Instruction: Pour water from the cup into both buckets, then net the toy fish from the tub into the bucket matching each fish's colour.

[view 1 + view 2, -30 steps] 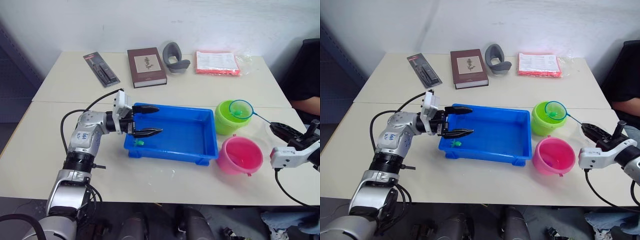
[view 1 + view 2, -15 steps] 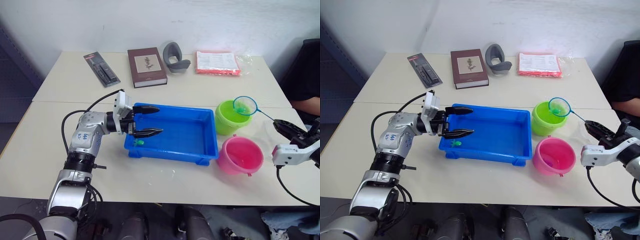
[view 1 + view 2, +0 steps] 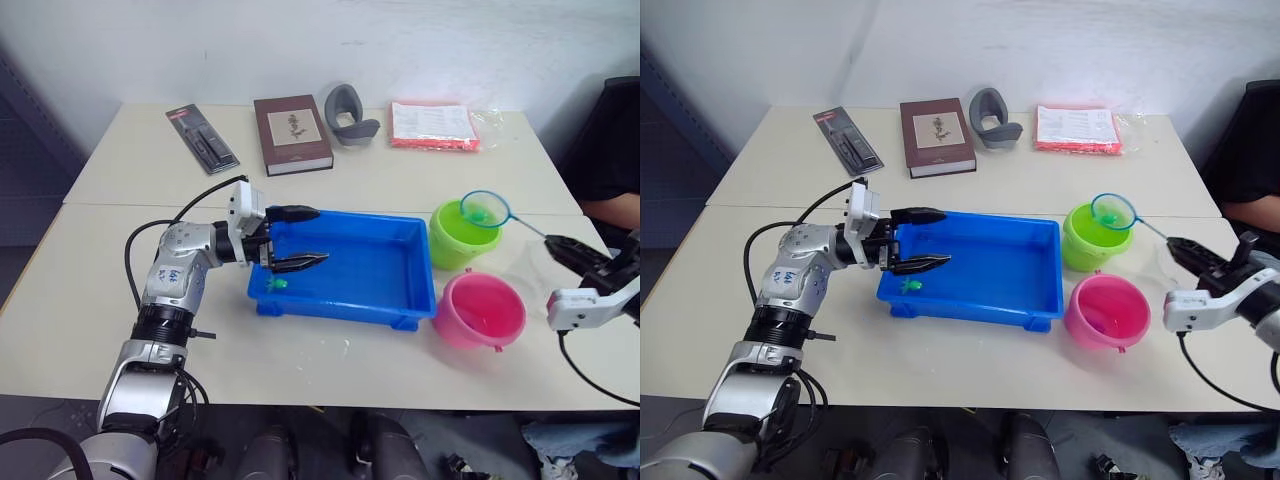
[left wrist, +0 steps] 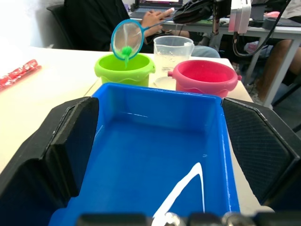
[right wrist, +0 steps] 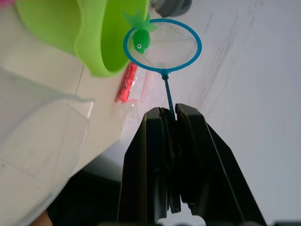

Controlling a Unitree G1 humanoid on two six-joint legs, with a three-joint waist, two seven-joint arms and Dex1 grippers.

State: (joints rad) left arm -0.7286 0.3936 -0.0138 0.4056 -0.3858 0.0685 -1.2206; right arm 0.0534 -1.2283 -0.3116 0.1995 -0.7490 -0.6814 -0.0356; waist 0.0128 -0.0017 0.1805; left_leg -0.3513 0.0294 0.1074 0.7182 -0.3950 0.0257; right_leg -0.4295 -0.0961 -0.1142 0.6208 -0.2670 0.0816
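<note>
The blue tub point(image 3: 340, 312) lies mid-table with one green toy fish point(image 3: 279, 285) at its near left corner. My left gripper point(image 3: 306, 237) is open, its fingers spread over the tub's left end. At the right, my right gripper point(image 3: 562, 244) is shut on the thin handle of the net point(image 3: 485, 208). The hoop hangs over the green bucket point(image 3: 460, 243) with a green fish point(image 5: 140, 37) in its mesh. The pink bucket point(image 3: 484, 312) stands in front of the green one. The clear cup point(image 4: 173, 49) is just right of the buckets.
Along the table's far edge lie a black packaged tool point(image 3: 203, 138), a brown book point(image 3: 292, 133), a grey curved object point(image 3: 350, 115) and a red-and-white packet point(image 3: 434, 125). A person point(image 3: 615, 150) sits at the right end.
The net hoop has risen slightly and drifted a little right over the green bucket, with the fish still in it. My left gripper has lifted slightly over the tub.
</note>
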